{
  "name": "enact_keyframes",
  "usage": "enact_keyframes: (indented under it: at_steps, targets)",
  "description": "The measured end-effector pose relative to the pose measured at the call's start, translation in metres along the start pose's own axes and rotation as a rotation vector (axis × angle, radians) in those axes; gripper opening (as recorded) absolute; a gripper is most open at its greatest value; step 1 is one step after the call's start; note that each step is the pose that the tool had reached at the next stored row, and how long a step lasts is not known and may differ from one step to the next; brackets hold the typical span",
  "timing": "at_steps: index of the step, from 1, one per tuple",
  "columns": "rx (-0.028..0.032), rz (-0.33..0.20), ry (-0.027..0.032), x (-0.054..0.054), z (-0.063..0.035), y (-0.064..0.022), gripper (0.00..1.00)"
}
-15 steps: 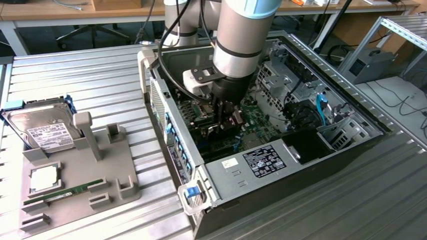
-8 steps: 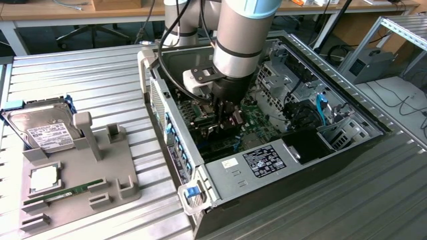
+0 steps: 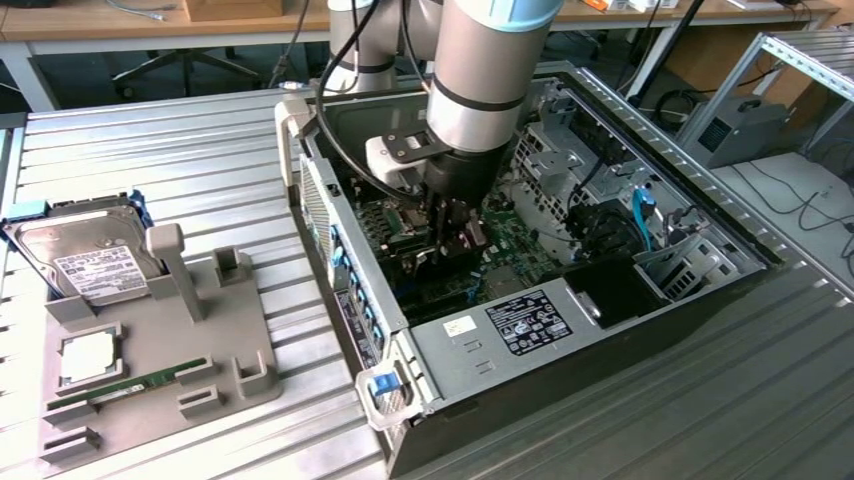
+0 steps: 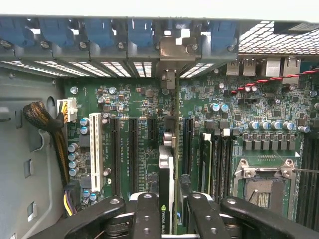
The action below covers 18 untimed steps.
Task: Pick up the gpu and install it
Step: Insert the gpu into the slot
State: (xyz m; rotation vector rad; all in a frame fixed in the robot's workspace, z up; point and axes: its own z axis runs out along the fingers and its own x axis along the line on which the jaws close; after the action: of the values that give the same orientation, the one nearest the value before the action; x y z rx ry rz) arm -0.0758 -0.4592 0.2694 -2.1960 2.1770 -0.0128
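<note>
A ribbed metal table (image 3: 200, 150) fills the foreground. Beyond its far edge stands a wooden desk (image 3: 120, 25) with an office chair base (image 3: 187, 65) on the dark floor beneath.

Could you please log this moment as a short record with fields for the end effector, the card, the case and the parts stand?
end effector: inside the open grey computer case, shut on the thin black gpu card
gpu: edge-on, upright over the green motherboard, silver bracket at the rear slot wall
grey parts stand: holds silver hard drive and narrow green memory stick
</note>
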Motion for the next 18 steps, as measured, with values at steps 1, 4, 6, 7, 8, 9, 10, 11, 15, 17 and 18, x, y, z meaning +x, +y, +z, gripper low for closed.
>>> enact_keyframes:
  at_steps: [1, 4, 6, 7, 8, 9, 10, 11, 15, 17, 18]
  targets:
    - [0.0007, 0.0, 0.0003, 0.0001, -0.001, 0.0001, 0.26]
    - [0.002, 0.0, 0.0003, 0.0005, 0.001, 0.0017, 0.26]
    - [0.0021, 0.0, 0.0003, 0.0001, 0.001, 0.0035, 0.26]
    - [0.002, 0.0, 0.0003, -0.0002, 0.001, 0.0037, 0.26]
    - [0.002, 0.0, 0.0003, -0.0002, 0.001, 0.0038, 0.26]
    - [0.002, 0.0, 0.0003, -0.0002, 0.0009, 0.0037, 0.26]
    - [0.002, 0.0, 0.0005, -0.0002, 0.0009, 0.0038, 0.26]
    - [0.002, 0.0, 0.0003, -0.0005, 0.001, 0.004, 0.26]
    - [0.002, 0.0, 0.0003, -0.0006, 0.001, 0.0046, 0.26]
    - [0.0019, 0.0, 0.0004, -0.0005, 0.001, 0.0047, 0.26]
    - [0.0018, 0.0, 0.0006, -0.0005, 0.0011, 0.0047, 0.26]
